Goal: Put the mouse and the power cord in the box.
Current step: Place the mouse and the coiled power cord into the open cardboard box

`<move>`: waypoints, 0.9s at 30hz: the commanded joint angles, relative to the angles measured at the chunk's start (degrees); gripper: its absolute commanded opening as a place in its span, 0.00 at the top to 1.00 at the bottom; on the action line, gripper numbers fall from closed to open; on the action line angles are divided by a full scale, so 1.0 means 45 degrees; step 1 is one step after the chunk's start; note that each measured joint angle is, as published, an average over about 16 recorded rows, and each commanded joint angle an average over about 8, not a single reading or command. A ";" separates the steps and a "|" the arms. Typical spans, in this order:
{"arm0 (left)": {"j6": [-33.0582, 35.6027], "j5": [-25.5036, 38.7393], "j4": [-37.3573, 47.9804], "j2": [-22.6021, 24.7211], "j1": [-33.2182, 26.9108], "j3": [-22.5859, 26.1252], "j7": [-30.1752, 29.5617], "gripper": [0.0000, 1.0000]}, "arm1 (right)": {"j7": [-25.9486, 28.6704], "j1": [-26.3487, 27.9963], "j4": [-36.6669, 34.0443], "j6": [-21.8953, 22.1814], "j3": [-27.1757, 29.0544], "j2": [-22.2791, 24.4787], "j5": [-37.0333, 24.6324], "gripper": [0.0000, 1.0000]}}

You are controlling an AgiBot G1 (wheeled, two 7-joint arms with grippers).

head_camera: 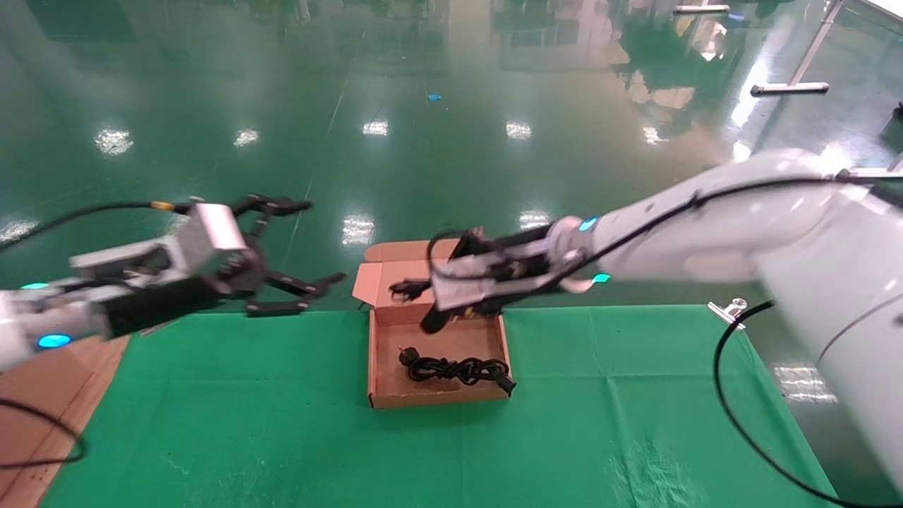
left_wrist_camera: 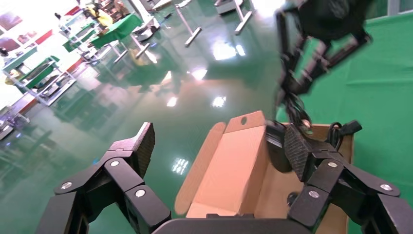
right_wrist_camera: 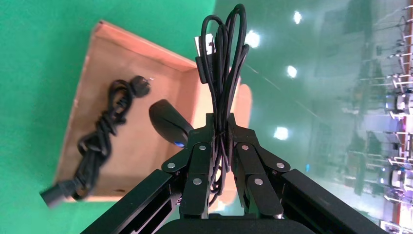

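Right now I am holding my right pincer clamped on the mouse's thin cable, its loops and USB plug standing up between the fingers, while the mouse itself is hanging beside the fingertips over the far part of the box. The power cord is already lying coiled inside, toward the near wall. To do this step well, I judge I should be lowering until the mouse is resting on bare cardboard beyond the cord, then parting the fingers so the cable bundle is dropping inside the walls rather than draping over the rim or the raised lid. My left pincer is hovering wide open and holding nothing, off the desk's far edge, left of the box. The right wrist view is showing the grip on the cable and the mouse clearly; the head view is hiding the mouse behind my arm, yet is showing how both arms are standing around the box.
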 commanded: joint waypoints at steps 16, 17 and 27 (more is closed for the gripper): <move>0.1572 -0.0496 0.0876 -0.1011 -0.0010 -0.0365 0.0709 0.00 | 0.1769 -0.1190 0.1869 0.1922 -0.3655 0.0076 0.0737 0.15; 0.1600 -0.0509 0.0893 -0.1021 -0.0013 -0.0372 0.0719 0.00 | 0.1782 -0.1206 0.1883 0.1958 -0.3724 0.0077 0.0747 0.05; 0.1593 -0.0497 0.0912 -0.0999 -0.0019 -0.0365 0.0723 0.00 | 0.1785 -0.1232 0.1859 0.1982 -0.3729 0.0081 0.0757 0.00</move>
